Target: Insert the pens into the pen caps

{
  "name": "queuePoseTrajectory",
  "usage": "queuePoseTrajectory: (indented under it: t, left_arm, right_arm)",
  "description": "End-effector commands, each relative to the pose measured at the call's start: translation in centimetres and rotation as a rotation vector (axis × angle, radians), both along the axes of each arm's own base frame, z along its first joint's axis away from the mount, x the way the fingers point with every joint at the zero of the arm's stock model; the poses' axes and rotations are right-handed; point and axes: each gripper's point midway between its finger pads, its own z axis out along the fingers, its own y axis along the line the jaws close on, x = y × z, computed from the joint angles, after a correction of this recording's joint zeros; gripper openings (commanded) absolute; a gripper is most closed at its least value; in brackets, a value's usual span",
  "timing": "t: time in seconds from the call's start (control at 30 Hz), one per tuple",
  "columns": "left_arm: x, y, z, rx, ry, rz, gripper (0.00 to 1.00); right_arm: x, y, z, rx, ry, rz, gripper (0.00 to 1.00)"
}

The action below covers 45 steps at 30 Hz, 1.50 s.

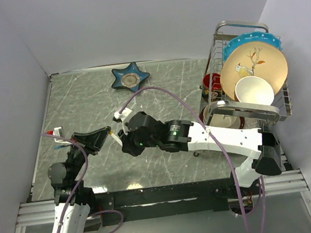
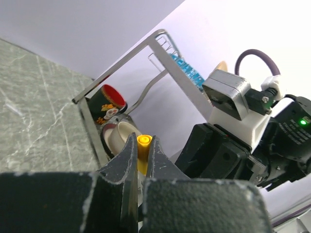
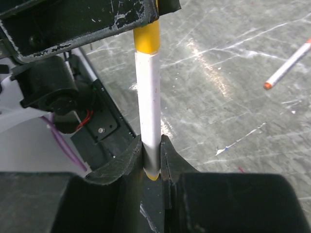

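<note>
Top external view: we note the left arm (image 1: 67, 177) and right arm (image 1: 219, 137) meeting over the left part of the tabletop (image 1: 86, 96). Left fingers (image 2: 124, 162): clenched on the yellow pen cap (image 2: 144, 143). Right fingers (image 3: 121, 162): narrowly parted, pinching a white pen (image 3: 147, 97) near its yellow-tipped end; its other end sits in the cap. Farther right in the right wrist view, a second pen (image 3: 289, 62) lies flat on the tabletop, well apart.
</note>
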Motion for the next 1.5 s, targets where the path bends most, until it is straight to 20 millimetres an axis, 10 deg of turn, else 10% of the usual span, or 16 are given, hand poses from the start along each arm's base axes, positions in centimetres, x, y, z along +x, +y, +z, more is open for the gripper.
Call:
queuePoseTrajectory:
  t: [0.0,0.77,1.13,1.47]
  left_arm:
    - [-5.3,-4.1,-4.8,0.064,0.130,-0.395,0.01]
    - [-5.1,-6.1,-9.7,0.126,0.319,-0.464,0.01]
    - [-3.6,-5.6,-12.1,0.218,0.429,-0.380,0.01]
    - [-2.2,-5.7,-8.9,0.190,0.390,-0.340,0.01]
  right_arm:
    - [6.8,1.3,23.8,0.738,-0.303,-0.203,0.00]
    - [9.9,2.6,26.3,0.740,-0.510,-0.226,0.00]
    - [10.7,2.1,24.1,0.686,-0.502,-0.268,0.00]
    - [10.3,1.2,21.4,0.621,-0.465,-0.258,0.08]
